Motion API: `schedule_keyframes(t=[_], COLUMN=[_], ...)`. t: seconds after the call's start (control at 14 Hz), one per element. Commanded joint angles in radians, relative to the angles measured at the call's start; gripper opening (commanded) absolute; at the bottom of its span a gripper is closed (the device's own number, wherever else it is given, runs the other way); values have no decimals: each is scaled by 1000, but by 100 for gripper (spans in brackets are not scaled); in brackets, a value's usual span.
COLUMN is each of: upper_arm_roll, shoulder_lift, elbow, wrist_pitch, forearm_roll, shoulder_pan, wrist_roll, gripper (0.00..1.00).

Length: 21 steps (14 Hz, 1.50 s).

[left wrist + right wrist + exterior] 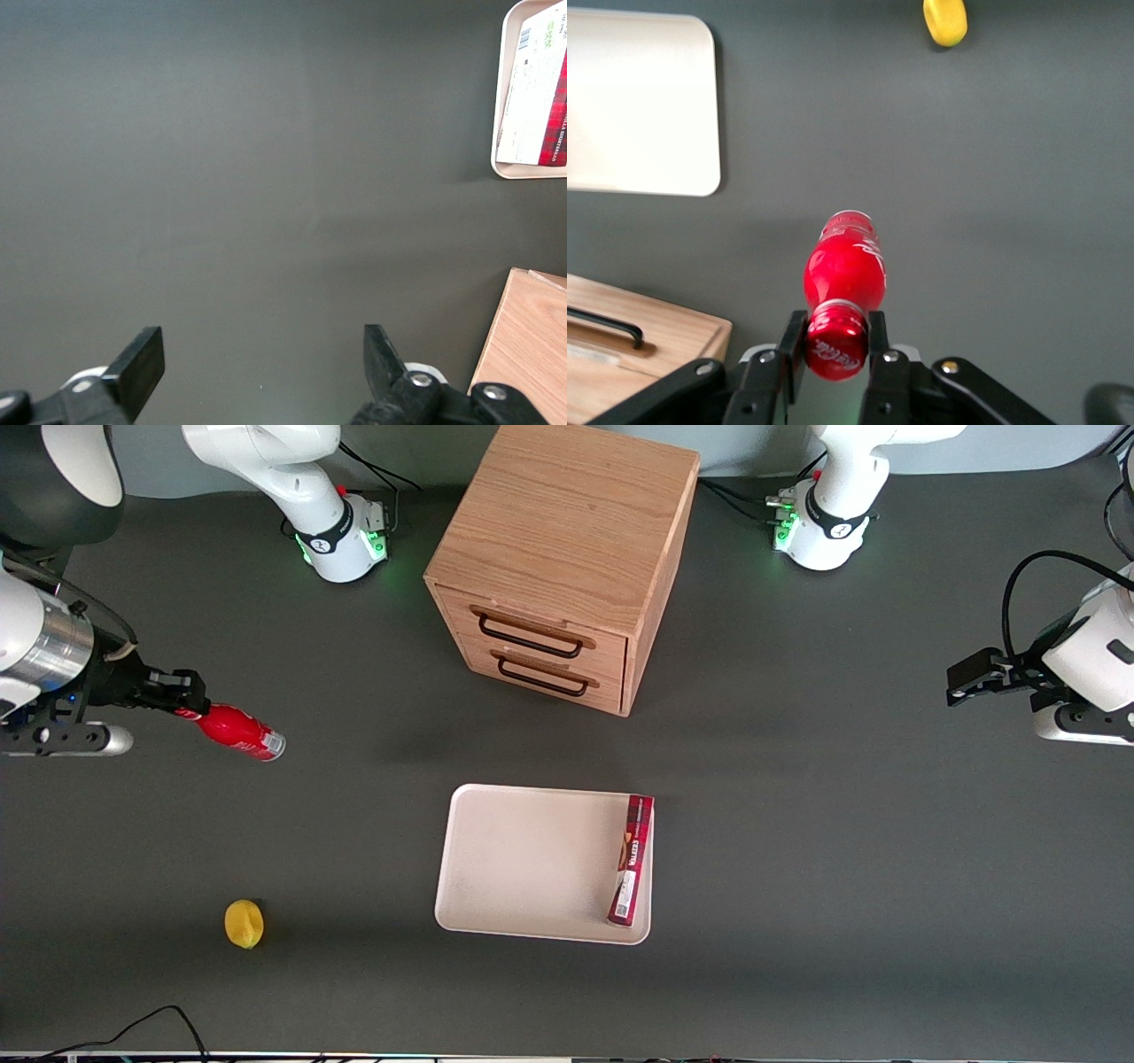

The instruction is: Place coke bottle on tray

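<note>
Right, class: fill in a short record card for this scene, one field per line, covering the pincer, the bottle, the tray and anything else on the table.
pincer: toward the working arm's end of the table, shut on the coke bottle's cap
coke bottle: held by its neck, not on the tray
tray: nearer the front camera than the wooden drawer cabinet
red box: lying along one edge of the tray
lemon: on the table, nearer the camera than the bottle

Your hand (pixel 188 695) grips the coke bottle (pixel 239 732); bare counter (pixel 354 815) leads to the tray (pixel 523 859), where only a red box (pixel 632 861) crowds one rim.
</note>
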Motion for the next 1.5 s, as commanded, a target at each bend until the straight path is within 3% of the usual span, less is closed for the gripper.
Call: schedule_keyframes(t=[0.0, 0.29, 0.93, 1.43], upper_arm_roll=[7, -16, -108, -108], shoulder_lift=[222, 366, 584, 659], elbow=[283, 366, 397, 385], wrist_pitch=[-70, 54, 461, 501], forearm_roll=[11, 10, 10, 13], shoulder_pan=[46, 198, 364, 384], wrist_roll=[133, 340, 509, 532], gripper=[0, 0, 0, 0])
